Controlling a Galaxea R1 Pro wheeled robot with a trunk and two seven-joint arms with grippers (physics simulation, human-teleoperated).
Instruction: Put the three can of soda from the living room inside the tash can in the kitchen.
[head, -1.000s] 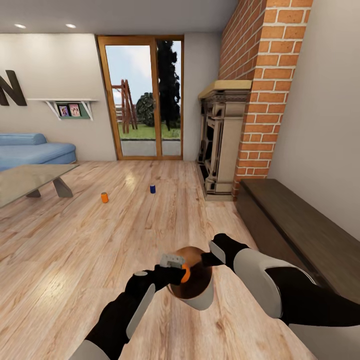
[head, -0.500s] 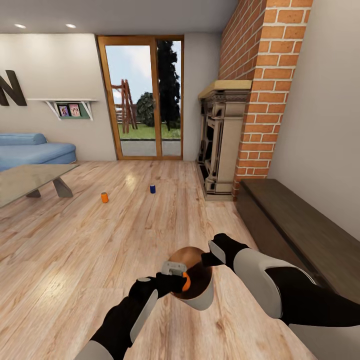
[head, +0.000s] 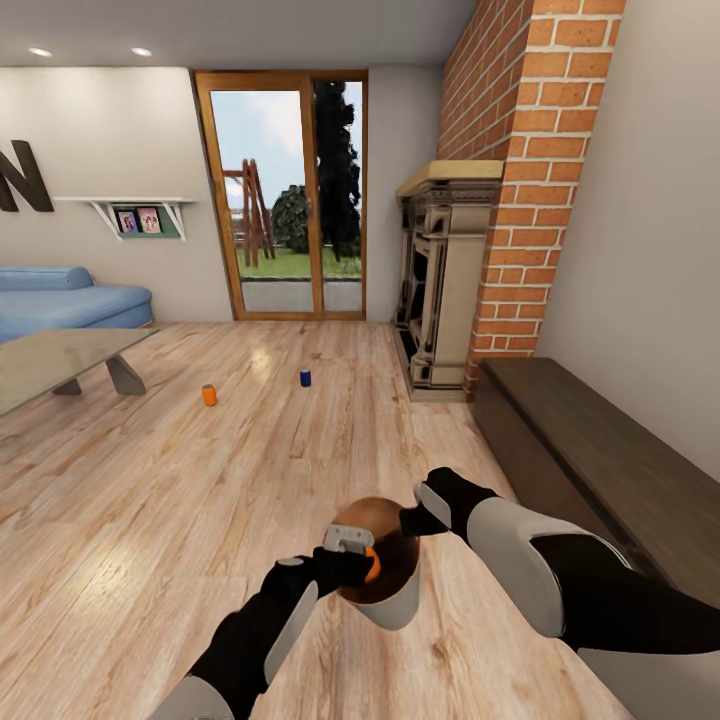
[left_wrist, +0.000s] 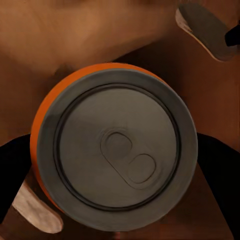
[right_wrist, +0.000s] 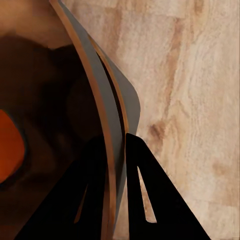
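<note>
- Three soda cans on show: one orange can (head: 371, 563) clamped in the left pincer (head: 366, 562), a second orange can (head: 209, 395) standing on the wood floor (head: 150, 520), and one dark blue can (head: 305, 377) upright on the floor too.
- One trash can (head: 388, 590), grey outside and tan inside, is held off the floor in front of the robot; the right pincer (head: 408, 521) is closed on its rim, on the side toward the fireplace (head: 440, 290).
- Measured from that fireplace: the blue can is the nearer one, the floor-standing orange can lies further out toward the low tabletop (head: 50, 362) and the blue sofa (head: 60, 300), and the two are well apart from each other.
- The held orange can sits right over the bin's open mouth, at its rim on the side away from the fireplace.
- The left wrist view gives what the head view can't: the can's grey top (left_wrist: 117, 152) with its pull tab, a dark finger (left_wrist: 215, 165) at either side, and the bin's tan inside (left_wrist: 100, 35) behind it.
- The right wrist view shows the thin bin wall (right_wrist: 107, 135) pinched between two black fingers (right_wrist: 145, 200), floorboards outside, an orange patch (right_wrist: 10, 145) in the shadowed interior.
- One glass door (head: 283, 195), beside the fireplace.
</note>
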